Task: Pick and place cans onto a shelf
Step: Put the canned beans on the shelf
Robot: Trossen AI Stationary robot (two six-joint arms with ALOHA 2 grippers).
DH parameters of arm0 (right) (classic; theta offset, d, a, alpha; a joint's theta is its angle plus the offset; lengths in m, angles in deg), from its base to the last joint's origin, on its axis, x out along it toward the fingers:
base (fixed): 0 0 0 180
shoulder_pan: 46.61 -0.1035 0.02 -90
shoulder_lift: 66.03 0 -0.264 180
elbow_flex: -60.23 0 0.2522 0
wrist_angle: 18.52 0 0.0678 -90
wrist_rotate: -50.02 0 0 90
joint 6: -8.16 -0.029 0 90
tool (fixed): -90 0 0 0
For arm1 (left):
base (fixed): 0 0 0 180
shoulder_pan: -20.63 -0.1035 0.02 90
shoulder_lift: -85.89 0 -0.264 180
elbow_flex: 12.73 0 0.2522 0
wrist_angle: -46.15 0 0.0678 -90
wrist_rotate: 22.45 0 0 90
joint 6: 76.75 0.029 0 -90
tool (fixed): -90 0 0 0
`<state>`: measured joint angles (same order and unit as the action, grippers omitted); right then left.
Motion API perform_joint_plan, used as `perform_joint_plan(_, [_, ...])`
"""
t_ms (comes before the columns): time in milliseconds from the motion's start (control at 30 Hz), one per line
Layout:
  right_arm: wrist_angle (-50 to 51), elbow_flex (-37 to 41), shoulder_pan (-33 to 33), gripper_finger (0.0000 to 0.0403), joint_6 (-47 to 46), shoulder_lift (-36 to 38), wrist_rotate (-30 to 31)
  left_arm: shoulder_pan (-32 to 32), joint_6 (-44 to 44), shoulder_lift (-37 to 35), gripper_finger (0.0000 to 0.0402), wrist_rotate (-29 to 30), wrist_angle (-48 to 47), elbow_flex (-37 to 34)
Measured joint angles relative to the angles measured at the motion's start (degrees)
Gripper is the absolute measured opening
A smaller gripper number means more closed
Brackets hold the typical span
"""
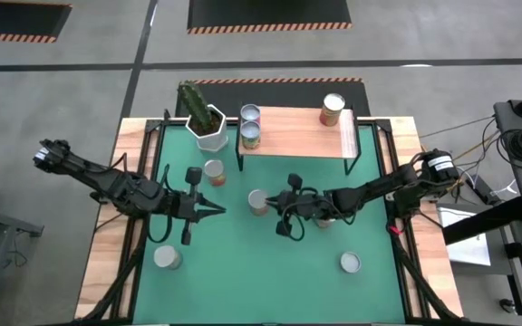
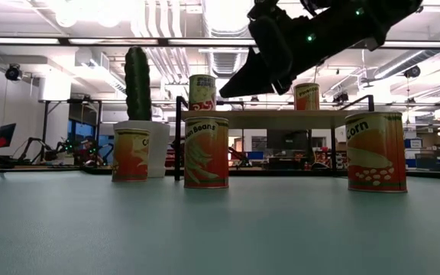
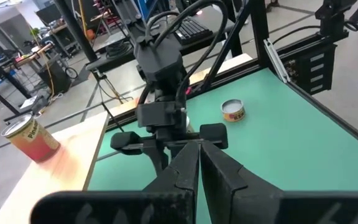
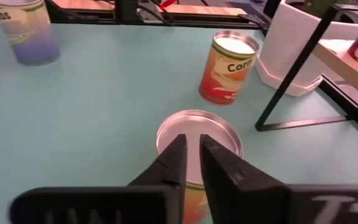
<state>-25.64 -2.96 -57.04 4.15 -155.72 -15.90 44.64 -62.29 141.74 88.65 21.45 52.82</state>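
Right gripper (image 4: 191,163) above green beans can (image 4: 196,134), fingers nearly together, holding nothing; can directly beneath the tips.

Both grippers, left (image 1: 217,210) and right (image 1: 273,201), hover closed.

The cans (image 4: 231,65) had shiny silvery metal tops and glossy paper labels. The shelf (image 1: 297,133) was smooth pale wood on thin black metal legs. The tabletop (image 1: 243,272) wore a matt green mat.

In the right wrist view the right claw (image 4: 191,163) covers the near rim and label of the can (image 4: 197,140) beneath it. The can (image 3: 33,138) on the shelf is blurred in the left wrist view, its label cut short. Small print on the cans stays unreadable from above.
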Motion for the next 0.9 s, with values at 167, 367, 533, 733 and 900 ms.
perform_joint_plan(167, [0.63,-0.02,0.04,0.0102,-0.38,0.00,-0.01,0.00,0.00,0.00,0.0000,0.00,-0.04,0.00])
perform_joint_plan(367, [0.85,-0.02,0.11,0.0214,-0.56,-0.14,0.14,0.00,0.00,0.07,0.0000,0.00,-0.13,0.00])
perform_joint_plan(533, [0.69,-0.02,0.23,0.0307,-1.94,-1.65,1.46,0.00,0.00,0.07,0.0000,0.00,-0.18,0.00])
perform_joint_plan(733, [0.46,-0.68,0.35,0.0377,-1.03,-4.00,1.59,0.00,0.02,0.09,0.0000,0.00,-0.45,0.00])
perform_joint_plan(900, [0.42,-1.87,0.78,0.0381,0.09,-4.22,1.56,0.00,0.02,0.09,0.0000,0.81,-0.58,0.00])
